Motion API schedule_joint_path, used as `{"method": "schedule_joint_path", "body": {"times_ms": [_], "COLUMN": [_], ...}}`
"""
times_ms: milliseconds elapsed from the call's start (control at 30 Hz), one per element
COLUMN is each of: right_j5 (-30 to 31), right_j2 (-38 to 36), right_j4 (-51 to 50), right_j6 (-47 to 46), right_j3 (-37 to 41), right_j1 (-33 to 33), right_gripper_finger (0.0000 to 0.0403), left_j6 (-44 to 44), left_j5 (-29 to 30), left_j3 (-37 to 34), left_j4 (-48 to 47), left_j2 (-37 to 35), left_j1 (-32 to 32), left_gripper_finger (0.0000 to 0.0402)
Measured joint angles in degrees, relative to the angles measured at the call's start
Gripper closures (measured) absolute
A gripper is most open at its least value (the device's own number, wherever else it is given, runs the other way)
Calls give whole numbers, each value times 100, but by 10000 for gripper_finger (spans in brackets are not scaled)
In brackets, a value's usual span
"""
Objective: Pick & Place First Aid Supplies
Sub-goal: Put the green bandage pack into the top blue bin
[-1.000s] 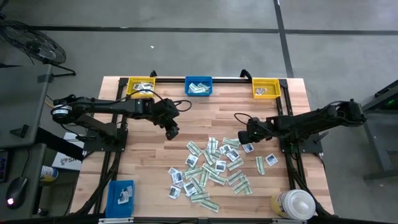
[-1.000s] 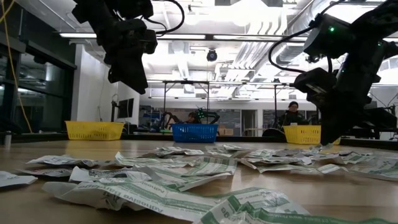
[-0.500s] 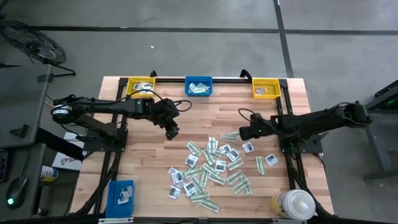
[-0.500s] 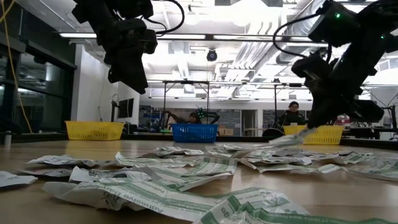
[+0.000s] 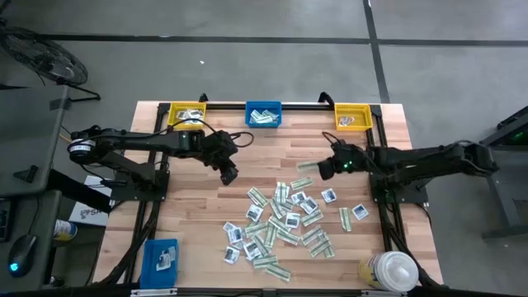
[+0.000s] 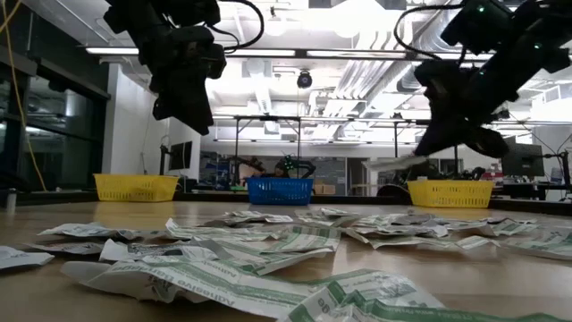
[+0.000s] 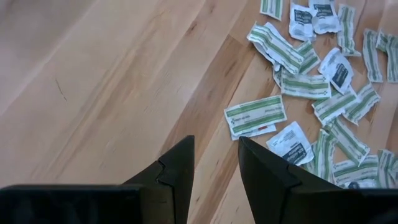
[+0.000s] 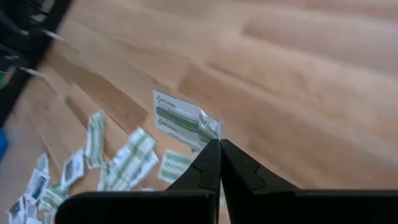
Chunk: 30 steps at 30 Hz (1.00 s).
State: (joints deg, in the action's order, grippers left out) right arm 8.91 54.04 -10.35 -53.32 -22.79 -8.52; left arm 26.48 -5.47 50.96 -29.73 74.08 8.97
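Note:
The first aid supplies lie scattered as flat packets on the wooden table, right of centre. My right gripper hovers over the pile's far edge, shut on one green-and-white strip packet, which the low view shows as the lifted packet. My left gripper hangs open above bare wood left of the pile; its fingers have nothing between them. My right gripper pinches the strip packet by one end between its two fingertips. The fingers slant down from the table's right side and lie along the strip. The packet sticks out beyond the tips toward the table's left, roughly level and lifted clear of the table.
Along the far edge stand a yellow bin, a blue bin and another yellow bin. A second blue bin sits at the near left. A white-capped bottle stands at the near right.
My right gripper has risen and gone toward the table's far edge, rolling its wrist as it went. The strip packet has come up off the pile with it and now hangs clear of the table.

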Motion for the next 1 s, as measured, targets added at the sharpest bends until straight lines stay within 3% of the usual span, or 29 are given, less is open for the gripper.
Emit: {"method": "schedule_joint_path", "body": {"times_ms": [233,400,667,1000], "right_j5": [-182,-458,-569,-675], "right_j2": [80,583,2218,4277], "right_j4": [1142,1772,1729,851], "right_j6": [1291,1888,3089,4019], "right_j3": [-2,-162,-1726,-4191], "right_j1": [-595,-1033,-1627,-2342], "right_gripper_finger": [403,403,403,403], "left_j6": [333,532,680,734], "left_j5": [189,311,350,461], "left_j3": [0,0,0,0], "left_j4": [17,24,24,50], "left_j2": [0,0,0,0], "left_j1": [0,0,0,0], "left_gripper_finger": [278,278,278,278]}}
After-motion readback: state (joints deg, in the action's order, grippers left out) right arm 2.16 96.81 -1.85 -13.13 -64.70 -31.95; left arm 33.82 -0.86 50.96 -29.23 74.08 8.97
